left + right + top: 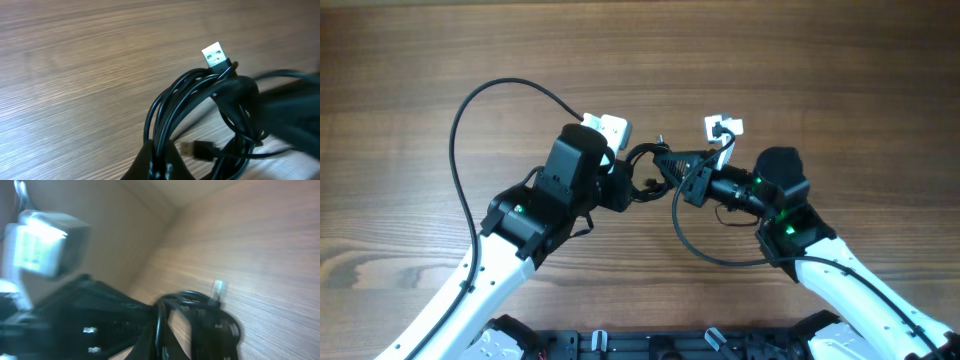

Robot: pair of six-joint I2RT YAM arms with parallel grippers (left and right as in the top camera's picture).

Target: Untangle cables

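The cables [655, 165] are a bundle of thin black cords held above the table between my two grippers. In the left wrist view the coiled loops [170, 110] run down into my left gripper [161, 162], which is shut on them. A silver USB plug [216, 55] sticks up from the bundle and a small plug [197, 149] hangs lower. My left gripper [625, 185] holds the bundle's left side. My right gripper [685, 182] holds its right side. The blurred right wrist view shows a strand [161, 325] pinched between the right fingers [162, 342], with the plug [218, 287] beyond.
A thin black loop [698, 248] hangs from the right arm. A thick arm cable [460, 130] arcs over the left side. A white block sits by each wrist [610, 127], [723, 127]. The wooden table [840, 80] lies all around.
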